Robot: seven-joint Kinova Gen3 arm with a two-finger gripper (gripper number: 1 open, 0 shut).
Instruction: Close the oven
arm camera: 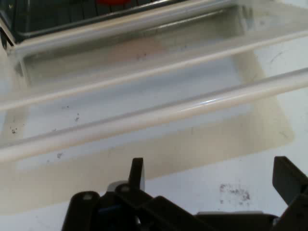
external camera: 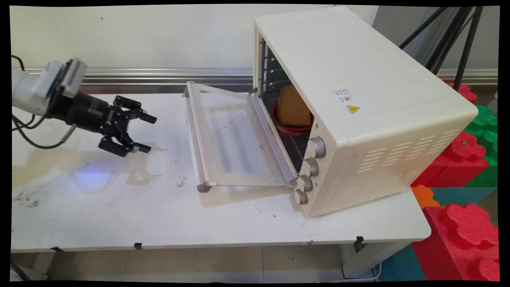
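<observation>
A boxy cream toaster oven stands on the scuffed white counter, its glass door folded down (brown bread on a red dish inside). The black tool hovers tilted, released, empty, facing the door's handle.

The oven stands on the table's right part, its door folded down leftward. Inside it, bread sits in a bowl (1 loaf). The gripper hangs left of the door, apart from it.
</observation>
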